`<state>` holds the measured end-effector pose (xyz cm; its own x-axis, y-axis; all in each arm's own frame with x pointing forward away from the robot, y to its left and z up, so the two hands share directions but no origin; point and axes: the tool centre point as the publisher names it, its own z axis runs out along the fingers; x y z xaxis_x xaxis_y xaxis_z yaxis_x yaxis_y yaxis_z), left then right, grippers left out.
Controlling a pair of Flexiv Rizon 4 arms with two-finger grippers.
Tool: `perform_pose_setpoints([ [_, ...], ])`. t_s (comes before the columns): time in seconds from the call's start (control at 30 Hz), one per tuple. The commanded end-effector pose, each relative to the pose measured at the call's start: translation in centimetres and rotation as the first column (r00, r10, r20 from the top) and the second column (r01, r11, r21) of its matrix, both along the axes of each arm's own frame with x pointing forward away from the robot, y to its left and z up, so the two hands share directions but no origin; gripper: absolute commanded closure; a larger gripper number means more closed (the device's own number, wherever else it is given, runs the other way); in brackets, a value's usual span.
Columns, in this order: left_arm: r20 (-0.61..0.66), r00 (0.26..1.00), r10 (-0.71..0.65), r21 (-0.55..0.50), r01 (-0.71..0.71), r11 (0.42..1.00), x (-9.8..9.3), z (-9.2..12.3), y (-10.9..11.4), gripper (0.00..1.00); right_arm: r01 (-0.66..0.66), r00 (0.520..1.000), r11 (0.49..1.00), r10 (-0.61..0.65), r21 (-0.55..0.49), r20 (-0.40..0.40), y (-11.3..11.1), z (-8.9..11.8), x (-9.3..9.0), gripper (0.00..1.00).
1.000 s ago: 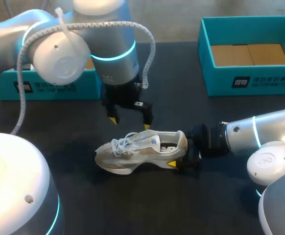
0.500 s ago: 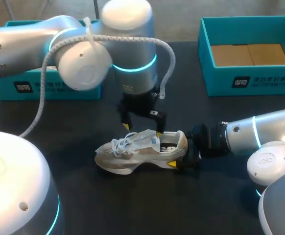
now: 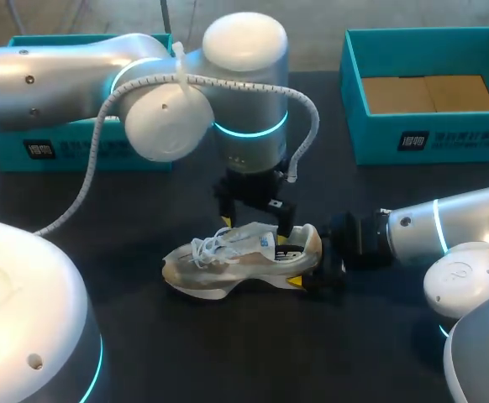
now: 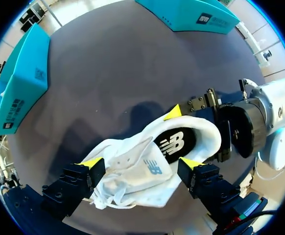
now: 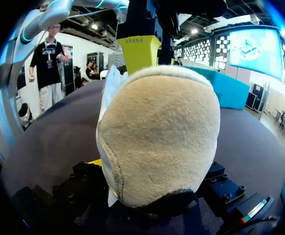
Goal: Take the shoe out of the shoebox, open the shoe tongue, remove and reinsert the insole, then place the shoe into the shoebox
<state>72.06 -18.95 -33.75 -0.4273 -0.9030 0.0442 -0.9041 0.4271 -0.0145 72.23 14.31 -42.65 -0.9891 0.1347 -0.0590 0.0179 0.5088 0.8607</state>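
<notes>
Straddling the shoe (image 3: 244, 259), left pincer (image 4: 141, 164) hung released over its tongue. Right pincer (image 3: 313, 260) clenched the shoe's heel. Shoe sat on desk (image 3: 144, 336), outside the shoebox (image 3: 429, 138). Likely tongue-opening step; next move needs left fingers closing on tongue, lifting it forward.

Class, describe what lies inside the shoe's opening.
Inside the shoe, a dark insole with a white logo shows at the heel end. Farther toward the toe, the tongue and laces cover the inside.
</notes>
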Motion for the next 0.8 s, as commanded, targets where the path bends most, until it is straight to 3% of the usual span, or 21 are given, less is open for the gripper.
perform_pose_setpoints([
  [0.03,-0.009,1.000,-0.019,0.000,0.019,1.000,0.6,-1.0,-0.5,0.00,0.000,1.000,1.000,0.000,-0.006,-0.001,0.6,-0.6,-0.1,1.00],
  [0.57,-0.027,0.998,-0.063,0.050,0.064,0.997,0.5,-3.6,-0.5,0.00,0.000,1.000,1.000,0.000,-0.006,-0.001,0.6,-0.6,-0.1,1.00],
  [0.8,-0.016,1.000,-0.016,0.091,0.018,0.996,0.1,-3.7,0.2,0.00,0.000,1.000,1.000,0.000,-0.006,-0.001,0.6,-0.6,-0.1,1.00],
])
